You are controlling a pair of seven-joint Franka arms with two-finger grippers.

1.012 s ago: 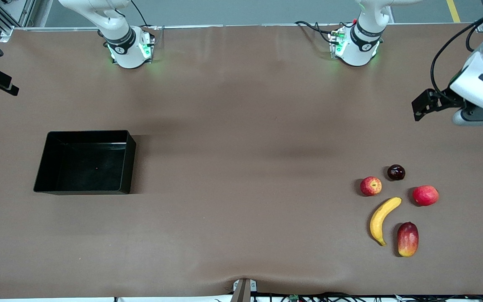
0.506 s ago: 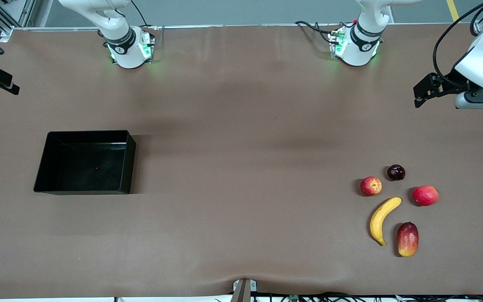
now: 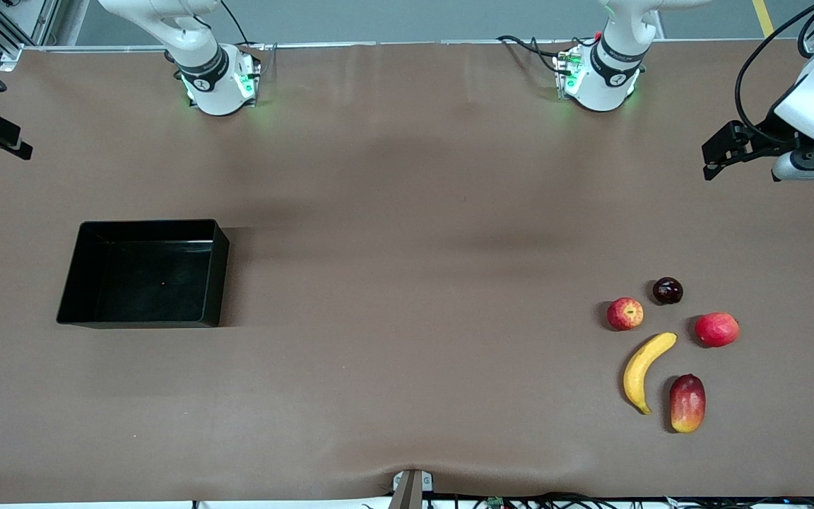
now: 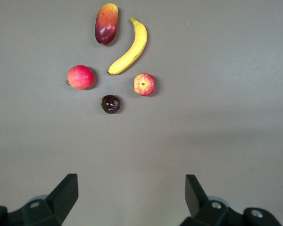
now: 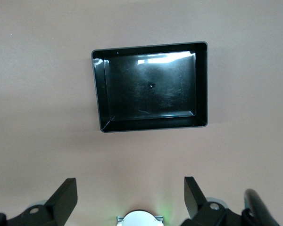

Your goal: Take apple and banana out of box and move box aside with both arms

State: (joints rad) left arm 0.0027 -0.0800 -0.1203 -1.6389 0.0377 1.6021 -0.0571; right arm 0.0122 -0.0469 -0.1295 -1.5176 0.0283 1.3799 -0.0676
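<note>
The yellow banana (image 3: 646, 371) and the small red apple with yellow streaks (image 3: 624, 313) lie on the brown table at the left arm's end. Both show in the left wrist view, banana (image 4: 130, 47) and apple (image 4: 144, 84). The empty black box (image 3: 145, 276) sits at the right arm's end and shows in the right wrist view (image 5: 151, 89). My left gripper (image 4: 132, 188) is open and empty, high over bare table, apart from the fruits; its hand (image 3: 810, 152) shows at the front view's edge. My right gripper (image 5: 130, 190) is open and empty, high over its base, at the front view's left edge.
A dark plum (image 3: 667, 290), a round red fruit (image 3: 717, 329) and a red-yellow mango (image 3: 687, 403) lie around the banana and apple. The two arm bases (image 3: 216, 81) (image 3: 601, 78) stand along the table's edge farthest from the front camera.
The left arm's hand has moved up in the front view, away from the fruits. The fruits and the box have not moved.
</note>
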